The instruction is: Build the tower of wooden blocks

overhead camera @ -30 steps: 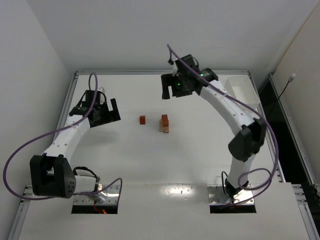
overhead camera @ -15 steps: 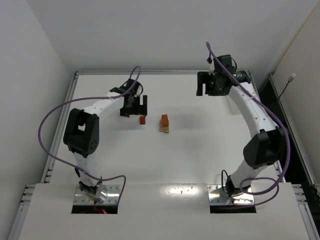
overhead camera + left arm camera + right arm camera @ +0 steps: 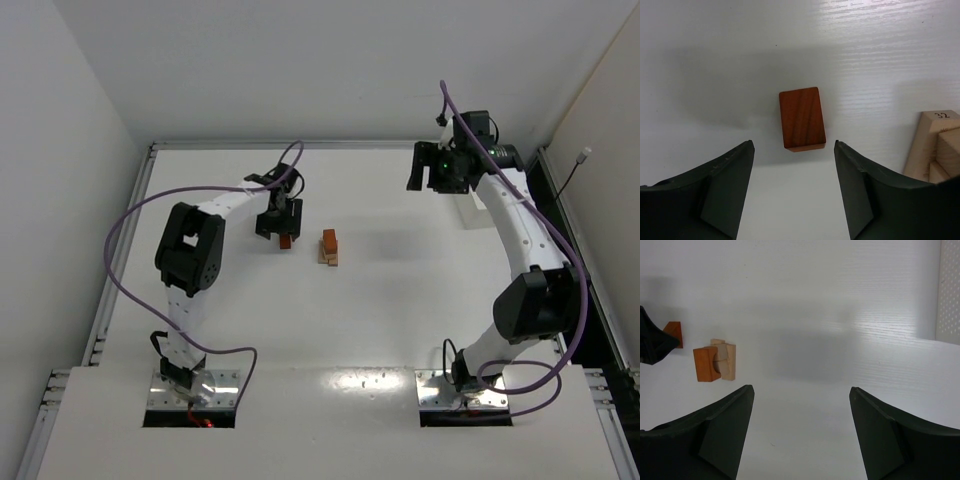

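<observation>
Left gripper (image 3: 277, 221) has swung in over the loose reddish-brown block (image 3: 801, 118) | jaws wide apart, block between the tips, untouched | tower (image 3: 329, 247) part-built, just beside it | right gripper (image 3: 800, 390) agape, empty, near white tray (image 3: 950, 290)

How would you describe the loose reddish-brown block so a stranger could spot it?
On the white table, look near the middle, right under the open left gripper. The loose reddish-brown block lies there, left of the small stack. Unlike the stack's pieces, it touches no other wood.
</observation>
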`<act>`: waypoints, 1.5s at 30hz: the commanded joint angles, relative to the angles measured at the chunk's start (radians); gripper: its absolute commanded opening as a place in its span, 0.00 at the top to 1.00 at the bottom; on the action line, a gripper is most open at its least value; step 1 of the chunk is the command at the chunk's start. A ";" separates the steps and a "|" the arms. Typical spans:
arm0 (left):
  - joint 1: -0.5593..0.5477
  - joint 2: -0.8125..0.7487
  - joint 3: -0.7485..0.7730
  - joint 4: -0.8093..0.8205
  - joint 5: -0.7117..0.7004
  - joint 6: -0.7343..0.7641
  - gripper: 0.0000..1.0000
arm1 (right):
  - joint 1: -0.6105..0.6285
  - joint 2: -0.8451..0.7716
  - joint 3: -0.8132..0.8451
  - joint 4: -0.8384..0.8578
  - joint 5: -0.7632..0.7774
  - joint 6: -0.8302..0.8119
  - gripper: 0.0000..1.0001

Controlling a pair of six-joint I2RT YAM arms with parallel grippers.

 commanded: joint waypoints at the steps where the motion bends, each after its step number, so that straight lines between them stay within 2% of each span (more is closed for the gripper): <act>1: -0.006 0.021 0.043 -0.006 -0.023 0.001 0.38 | -0.008 -0.028 0.007 0.021 -0.050 0.009 0.25; 8: -0.006 0.041 0.053 0.003 -0.023 0.001 0.50 | -0.008 0.001 0.026 0.011 -0.070 0.018 0.25; 9: -0.006 0.041 0.053 0.003 -0.023 0.010 0.56 | -0.008 0.001 0.035 0.011 -0.070 0.018 0.25; 15: -0.006 0.059 0.053 0.003 -0.023 0.011 0.75 | -0.008 0.021 0.035 0.011 -0.092 0.027 0.25; 16: -0.006 0.059 0.053 0.003 -0.023 0.011 0.86 | -0.008 0.021 0.035 0.011 -0.101 0.027 0.25; 18: -0.006 0.042 0.053 0.003 -0.023 0.011 1.00 | -0.008 0.030 0.035 0.021 -0.101 0.027 0.25; 26: -0.015 -0.197 -0.033 -0.043 -0.045 -0.023 1.00 | 0.001 0.030 0.024 0.021 -0.111 0.058 0.28; 32: -0.026 -0.358 -0.090 -0.071 0.055 0.023 1.00 | 0.011 0.020 -0.037 0.030 -0.122 0.088 0.28; 39: -0.044 -0.421 -0.060 -0.092 0.125 -0.023 1.00 | 0.011 -0.013 -0.067 0.039 -0.113 0.088 0.28; 45: -0.131 -0.384 -0.003 -0.101 0.159 -0.060 1.00 | 0.021 -0.022 -0.076 0.039 -0.113 0.088 0.28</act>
